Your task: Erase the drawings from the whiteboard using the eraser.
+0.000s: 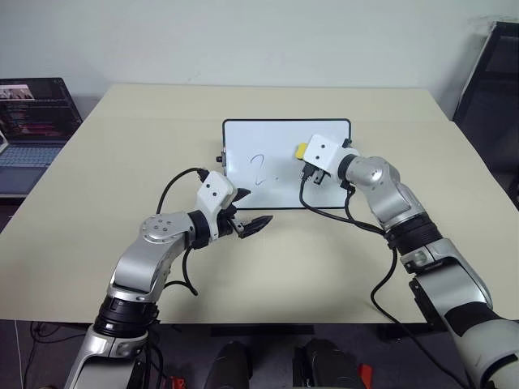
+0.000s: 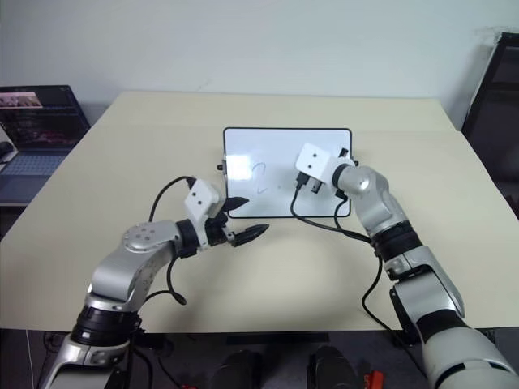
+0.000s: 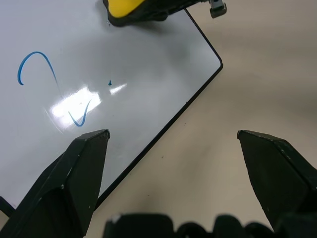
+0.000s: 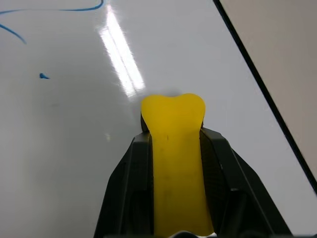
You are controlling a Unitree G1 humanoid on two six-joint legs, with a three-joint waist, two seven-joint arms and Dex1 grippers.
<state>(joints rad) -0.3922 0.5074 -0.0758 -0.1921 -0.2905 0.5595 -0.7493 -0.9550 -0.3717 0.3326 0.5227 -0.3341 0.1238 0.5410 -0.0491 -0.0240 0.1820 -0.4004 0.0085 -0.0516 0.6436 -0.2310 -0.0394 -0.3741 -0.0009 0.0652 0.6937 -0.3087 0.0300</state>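
The right gripper (image 4: 173,144) is clamped on the small bright yellow rectangular eraser (image 4: 173,148), whose far end rests on the right part of the small white black-framed whiteboard (image 1: 243,138). To its left on the board remain thin blue marker drawings (image 1: 259,168): a "2" and a dot. The left gripper (image 1: 247,220) hangs with its two black fingers spread apart over the beige tabletop (image 1: 122,146) just near the board's near left corner. A laptop (image 1: 32,121) sits far left.
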